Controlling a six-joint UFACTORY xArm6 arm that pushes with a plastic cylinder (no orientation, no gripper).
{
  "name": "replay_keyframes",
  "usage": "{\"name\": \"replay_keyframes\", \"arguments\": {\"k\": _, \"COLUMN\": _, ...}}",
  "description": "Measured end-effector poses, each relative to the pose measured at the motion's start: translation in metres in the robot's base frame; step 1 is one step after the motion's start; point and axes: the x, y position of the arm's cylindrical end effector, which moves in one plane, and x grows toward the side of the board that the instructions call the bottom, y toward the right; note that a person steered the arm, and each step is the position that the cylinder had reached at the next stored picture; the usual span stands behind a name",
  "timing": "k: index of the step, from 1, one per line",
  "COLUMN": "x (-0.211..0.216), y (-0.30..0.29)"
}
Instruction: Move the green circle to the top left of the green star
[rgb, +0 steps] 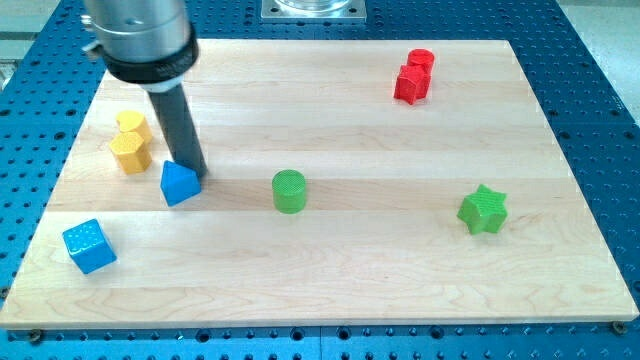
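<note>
The green circle (290, 191) is a short green cylinder near the middle of the wooden board (330, 290). The green star (483, 210) lies far to its right, slightly lower in the view. My tip (194, 176) is at the left part of the board, touching the upper right of a blue pentagon-like block (178, 184). The tip is well to the left of the green circle, about a hand's width away.
A blue cube (89, 246) sits at the bottom left. Two yellow blocks (130, 143) stand close together at the left. Two red blocks (414, 76) stand together at the top right. A blue perforated table surrounds the board.
</note>
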Motion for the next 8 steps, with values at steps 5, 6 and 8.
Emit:
{"name": "replay_keyframes", "arguments": {"k": 5, "x": 0.063, "y": 0.013}}
{"name": "replay_keyframes", "arguments": {"k": 6, "x": 0.042, "y": 0.05}}
{"name": "replay_keyframes", "arguments": {"k": 8, "x": 0.023, "y": 0.103}}
